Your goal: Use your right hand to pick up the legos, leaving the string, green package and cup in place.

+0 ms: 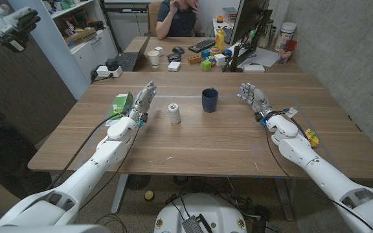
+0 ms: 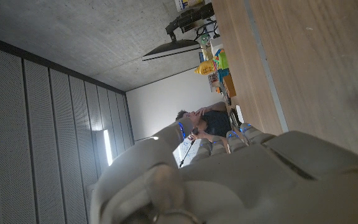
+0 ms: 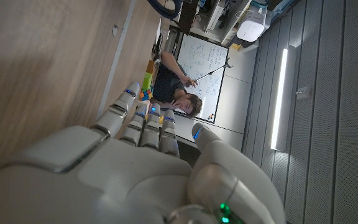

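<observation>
The legos (image 1: 311,136), a small yellow and green cluster, lie near the table's right edge, just beside my right forearm and partly hidden by it. My right hand (image 1: 252,96) stands further up the table with fingers stretched out, holding nothing; the right wrist view shows its fingers (image 3: 143,121) together above bare wood. The dark blue cup (image 1: 210,99) stands upright at the middle, left of that hand. The white spool of string (image 1: 174,113) is left of the cup. The green package (image 1: 123,102) sits beside my left hand (image 1: 144,99), whose fingers are extended and empty.
A second table behind holds a laptop (image 1: 129,60), a keyboard (image 1: 201,45), a monitor (image 1: 246,22), a paper cup (image 1: 154,58) and coloured blocks (image 1: 207,63). A person (image 1: 177,16) sits behind it. Another person's gloved hand (image 1: 8,26) is at the upper left. A shelf (image 1: 86,35) stands at left.
</observation>
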You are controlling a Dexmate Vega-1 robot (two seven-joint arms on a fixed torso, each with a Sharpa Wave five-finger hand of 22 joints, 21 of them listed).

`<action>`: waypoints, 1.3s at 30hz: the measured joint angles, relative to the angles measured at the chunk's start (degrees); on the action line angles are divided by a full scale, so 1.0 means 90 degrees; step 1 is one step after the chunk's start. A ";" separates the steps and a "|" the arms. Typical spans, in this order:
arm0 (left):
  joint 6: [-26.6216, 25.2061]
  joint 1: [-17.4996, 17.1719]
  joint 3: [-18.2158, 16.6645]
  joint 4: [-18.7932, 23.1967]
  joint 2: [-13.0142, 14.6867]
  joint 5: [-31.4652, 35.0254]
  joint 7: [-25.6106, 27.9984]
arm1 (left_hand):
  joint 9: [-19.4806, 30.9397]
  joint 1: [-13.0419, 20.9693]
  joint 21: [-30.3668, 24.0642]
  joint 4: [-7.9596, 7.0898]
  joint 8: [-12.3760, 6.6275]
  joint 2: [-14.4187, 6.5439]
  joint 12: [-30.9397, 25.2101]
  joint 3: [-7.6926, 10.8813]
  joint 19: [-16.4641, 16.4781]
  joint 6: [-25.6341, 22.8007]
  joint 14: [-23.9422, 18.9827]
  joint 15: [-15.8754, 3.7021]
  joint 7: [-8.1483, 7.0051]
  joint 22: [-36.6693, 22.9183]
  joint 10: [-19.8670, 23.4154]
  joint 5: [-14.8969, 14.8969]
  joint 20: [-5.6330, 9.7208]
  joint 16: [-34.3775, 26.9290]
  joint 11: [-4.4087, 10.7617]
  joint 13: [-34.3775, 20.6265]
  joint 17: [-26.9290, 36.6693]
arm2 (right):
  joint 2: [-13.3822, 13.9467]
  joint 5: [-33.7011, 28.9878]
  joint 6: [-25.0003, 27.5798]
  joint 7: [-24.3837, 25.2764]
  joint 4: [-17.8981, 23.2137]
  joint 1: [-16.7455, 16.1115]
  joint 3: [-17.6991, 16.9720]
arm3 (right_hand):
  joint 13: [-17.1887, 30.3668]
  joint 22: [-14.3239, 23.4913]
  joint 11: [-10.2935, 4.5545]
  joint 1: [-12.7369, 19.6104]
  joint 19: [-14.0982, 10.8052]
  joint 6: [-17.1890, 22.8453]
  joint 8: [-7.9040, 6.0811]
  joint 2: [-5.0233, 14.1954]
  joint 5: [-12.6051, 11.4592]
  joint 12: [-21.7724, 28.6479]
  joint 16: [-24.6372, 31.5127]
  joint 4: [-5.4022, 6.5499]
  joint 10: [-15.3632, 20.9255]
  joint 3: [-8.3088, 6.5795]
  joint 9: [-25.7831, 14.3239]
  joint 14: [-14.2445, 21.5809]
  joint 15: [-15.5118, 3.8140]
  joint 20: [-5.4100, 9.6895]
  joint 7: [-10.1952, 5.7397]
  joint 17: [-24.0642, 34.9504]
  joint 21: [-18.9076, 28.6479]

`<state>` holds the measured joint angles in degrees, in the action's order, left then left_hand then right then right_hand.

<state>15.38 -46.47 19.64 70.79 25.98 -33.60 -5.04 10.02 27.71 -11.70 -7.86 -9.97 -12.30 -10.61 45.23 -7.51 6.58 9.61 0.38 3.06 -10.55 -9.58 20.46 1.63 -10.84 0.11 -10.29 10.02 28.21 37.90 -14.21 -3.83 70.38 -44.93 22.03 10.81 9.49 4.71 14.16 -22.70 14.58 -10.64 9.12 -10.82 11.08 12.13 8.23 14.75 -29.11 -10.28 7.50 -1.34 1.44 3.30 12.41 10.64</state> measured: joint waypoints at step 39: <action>-0.0637 0.0078 -0.2222 -0.0564 -0.1966 0.2137 -0.1218 | -0.0001 0.0034 0.0000 -0.0023 -0.0024 0.0034 0.0002 0.0023 0.0001 0.0044 -0.0001 0.0000 0.0000 0.0002 0.0000 0.0000 -0.0001 0.0001 0.0000 0.0001 -0.0002 | 0.0214 -0.0067 0.0158 0.0004 0.0510 -0.0037 -0.0147 | -0.0002 -0.0001 0.0013 -0.0036 -0.0141 0.0043 0.0000 -0.0033 0.0001 0.0045 0.0000 -0.0063 0.0079 0.0063 0.0002 0.0127 0.0010 -0.0018 -0.0003 -0.0064 0.0049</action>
<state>9.64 -45.76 -0.36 65.71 8.28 -14.37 -16.00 10.01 28.02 -11.70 -8.06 -10.18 -12.00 -10.60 45.43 -7.50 6.97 9.60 0.38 3.06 -10.53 -9.57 20.46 1.62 -10.84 0.10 -10.28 10.00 30.14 37.30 -12.79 -3.80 74.97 -45.26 20.71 10.79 9.48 4.82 13.84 -23.97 14.97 -10.64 8.82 -10.82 11.49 12.13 7.67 15.46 -28.55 -10.27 8.64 -1.25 1.28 3.28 11.83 11.08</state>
